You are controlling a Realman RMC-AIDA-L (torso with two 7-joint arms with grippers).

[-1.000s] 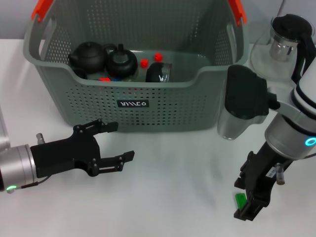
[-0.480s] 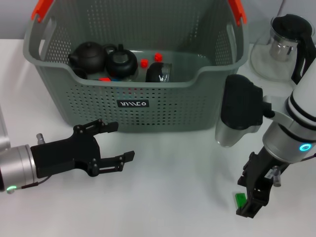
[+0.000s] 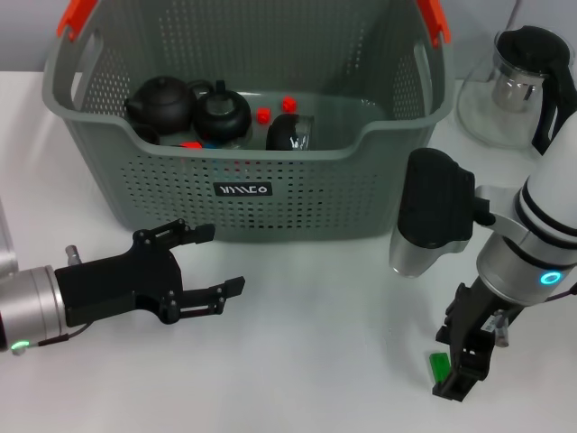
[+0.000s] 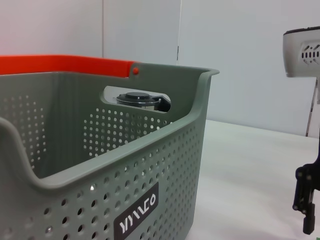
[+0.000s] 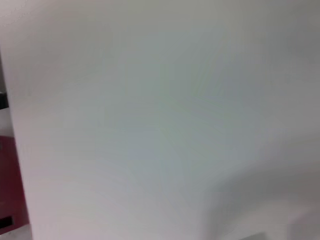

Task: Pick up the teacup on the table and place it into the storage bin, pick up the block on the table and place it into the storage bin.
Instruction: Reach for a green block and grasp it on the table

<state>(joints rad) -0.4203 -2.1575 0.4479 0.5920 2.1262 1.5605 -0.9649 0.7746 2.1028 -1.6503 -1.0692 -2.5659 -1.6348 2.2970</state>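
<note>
The right gripper [image 3: 455, 368] points straight down at the table [image 3: 325, 343], well in front of the storage bin [image 3: 248, 135] and off its right front corner. Its black fingers sit against a small bright green block [image 3: 439, 363], which lies at the fingers' left side; the jaws are open, not clamped on it. The block is a short, vivid green piece, partly hidden by the fingers. Above the gripper the right arm rises steeply, white and silver with a lit teal ring, and a bulky black-and-silver housing juts toward the bin's right front corner.

The left gripper [image 3: 212, 262] hovers low just in front of the bin's front wall, toward its left half, its black fingers spread apart and holding nothing. Its arm reaches in nearly level from the left.

The bin is a grey-green perforated basket with orange-red handle ends and a small black label with white lettering on its front wall. Inside it lie two dark round teapots [image 3: 194, 108] side by side at the left, a dark cup [image 3: 290, 132] on its side to their right, and several small red pieces [image 3: 263, 115] around them.

A glass teapot [image 3: 523, 86] with a black handle stands on the table just right of the bin.
</note>
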